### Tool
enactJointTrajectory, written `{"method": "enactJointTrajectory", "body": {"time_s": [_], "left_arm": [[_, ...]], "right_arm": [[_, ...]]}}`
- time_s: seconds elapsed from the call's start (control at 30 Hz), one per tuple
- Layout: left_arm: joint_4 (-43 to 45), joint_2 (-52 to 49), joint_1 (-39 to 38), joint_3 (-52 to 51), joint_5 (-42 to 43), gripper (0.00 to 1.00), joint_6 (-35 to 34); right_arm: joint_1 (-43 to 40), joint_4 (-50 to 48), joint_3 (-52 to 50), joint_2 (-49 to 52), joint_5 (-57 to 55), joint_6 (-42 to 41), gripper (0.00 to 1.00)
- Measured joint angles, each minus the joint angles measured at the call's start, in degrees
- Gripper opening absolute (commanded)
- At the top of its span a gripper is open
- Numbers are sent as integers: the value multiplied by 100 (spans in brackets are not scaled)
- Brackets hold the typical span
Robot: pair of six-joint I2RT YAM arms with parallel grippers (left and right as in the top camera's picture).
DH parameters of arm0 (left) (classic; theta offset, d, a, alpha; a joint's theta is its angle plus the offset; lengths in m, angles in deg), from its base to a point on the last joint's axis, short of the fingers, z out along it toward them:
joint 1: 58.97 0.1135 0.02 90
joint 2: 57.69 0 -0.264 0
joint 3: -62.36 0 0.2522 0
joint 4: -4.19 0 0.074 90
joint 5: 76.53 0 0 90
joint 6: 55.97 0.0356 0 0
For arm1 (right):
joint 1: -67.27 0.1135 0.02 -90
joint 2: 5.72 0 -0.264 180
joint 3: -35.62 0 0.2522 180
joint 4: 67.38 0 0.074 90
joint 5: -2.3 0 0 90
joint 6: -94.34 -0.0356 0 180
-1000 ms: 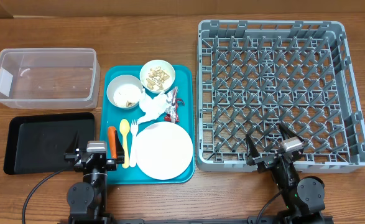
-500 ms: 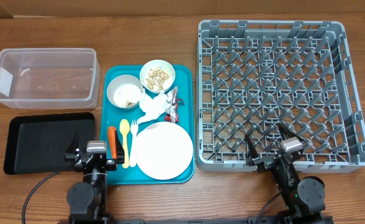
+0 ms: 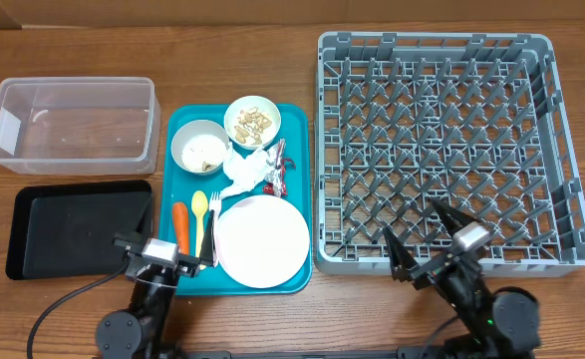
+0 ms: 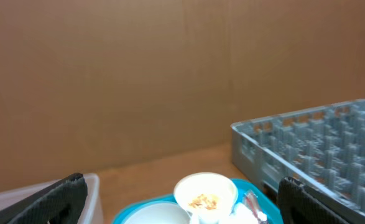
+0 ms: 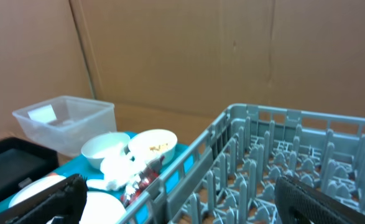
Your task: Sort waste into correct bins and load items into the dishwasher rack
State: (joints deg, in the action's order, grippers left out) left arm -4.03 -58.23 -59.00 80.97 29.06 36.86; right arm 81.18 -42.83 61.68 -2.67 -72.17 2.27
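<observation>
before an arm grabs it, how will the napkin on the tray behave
The napkin looks crumpled and thin, so it is probably light and will squash rather than resist. It seems to touch the wrapper, so a pull may drag the wrapper along. With its irregular shape, it seems unlikely to roll.

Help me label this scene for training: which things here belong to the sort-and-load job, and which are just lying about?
Job: wrapper, carrot, napkin, back bowl and front bowl, both with scraps, plate, plastic cutlery, clear tub, black tray, dishwasher rack.

Lying about: teal serving tray (only carries the items), wooden table, cardboard backdrop.
</observation>
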Motion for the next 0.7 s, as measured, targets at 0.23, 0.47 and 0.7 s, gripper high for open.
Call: {"method": "enactJointTrajectory", "body": {"time_s": [0.23, 0.47, 0.7], "left_arm": [[-2175, -811, 0, 2181, 13, 100, -210], [-5010, -3077, 0, 5342, -232, 100, -302], [-7742, -5486, 0, 7936, -286, 100, -391]], "right_arm": [[0, 1996, 2441, 1694, -46, -280, 100], [0, 4190, 5289, 4013, -90, -363, 100], [0, 5313, 7228, 5488, 4, -385, 100]]}}
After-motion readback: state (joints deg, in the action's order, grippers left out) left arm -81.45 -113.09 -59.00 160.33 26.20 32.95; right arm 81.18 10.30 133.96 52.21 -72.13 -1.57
